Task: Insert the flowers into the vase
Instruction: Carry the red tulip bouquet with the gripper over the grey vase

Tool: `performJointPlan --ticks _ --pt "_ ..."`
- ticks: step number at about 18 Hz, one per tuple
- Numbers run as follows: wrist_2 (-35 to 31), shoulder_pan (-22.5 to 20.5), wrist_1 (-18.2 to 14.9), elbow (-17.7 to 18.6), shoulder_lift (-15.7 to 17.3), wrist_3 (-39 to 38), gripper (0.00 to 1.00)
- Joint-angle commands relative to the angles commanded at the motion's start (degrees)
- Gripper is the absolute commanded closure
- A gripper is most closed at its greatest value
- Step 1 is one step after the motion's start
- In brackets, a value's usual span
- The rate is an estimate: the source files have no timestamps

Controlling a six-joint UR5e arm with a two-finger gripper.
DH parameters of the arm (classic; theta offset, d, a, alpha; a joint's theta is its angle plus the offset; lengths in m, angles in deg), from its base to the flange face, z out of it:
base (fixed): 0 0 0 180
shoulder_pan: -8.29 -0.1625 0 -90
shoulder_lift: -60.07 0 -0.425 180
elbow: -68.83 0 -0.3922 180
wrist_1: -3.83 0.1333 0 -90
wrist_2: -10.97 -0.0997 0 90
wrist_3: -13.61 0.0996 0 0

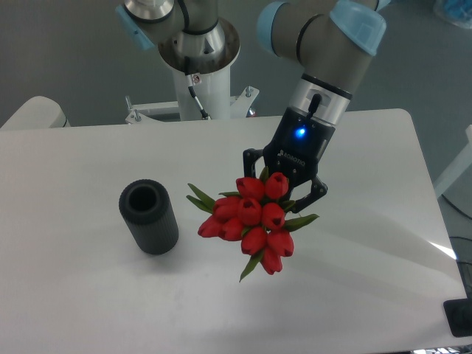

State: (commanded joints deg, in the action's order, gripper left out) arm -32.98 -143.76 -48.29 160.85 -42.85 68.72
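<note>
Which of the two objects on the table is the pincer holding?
The tight bunch of red tulip buds with green leaves, gripped by the pincer. The dark grey ribbed cylinder vase stands alone to its left, untouched.

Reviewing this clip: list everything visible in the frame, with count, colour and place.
flowers: one bunch of red tulip buds with green leaves, centre of the table, at the gripper, right of the vase and apart from it
vase: one, dark grey ribbed cylinder, upright on the table's left half, mouth empty
table: one, white, fills most of the view
robot base column: one, white, behind the table's far edge
arm: one, grey with light blue joint caps, reaching down from the top right
gripper: one, black, blue light lit, jaws around the bunch's stem end
</note>
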Motion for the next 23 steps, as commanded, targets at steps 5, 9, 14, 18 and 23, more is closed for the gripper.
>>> performJointPlan --ticks 5,9,14,18,23 --pt "0.2 0.9 0.1 0.3 0.8 -2.0 0.68" --pt "1.3 1.1 0.2 0.2 1.7 -5.7 0.67" --pt "1.6 3.8 1.1 -0.5 2.6 -13.5 0.67" --pt "1.6 6.9 3.0 -0.5 2.5 -16.6 0.67" --pt "1.5 8.6 3.4 -1.0 2.7 -16.7 0.68"
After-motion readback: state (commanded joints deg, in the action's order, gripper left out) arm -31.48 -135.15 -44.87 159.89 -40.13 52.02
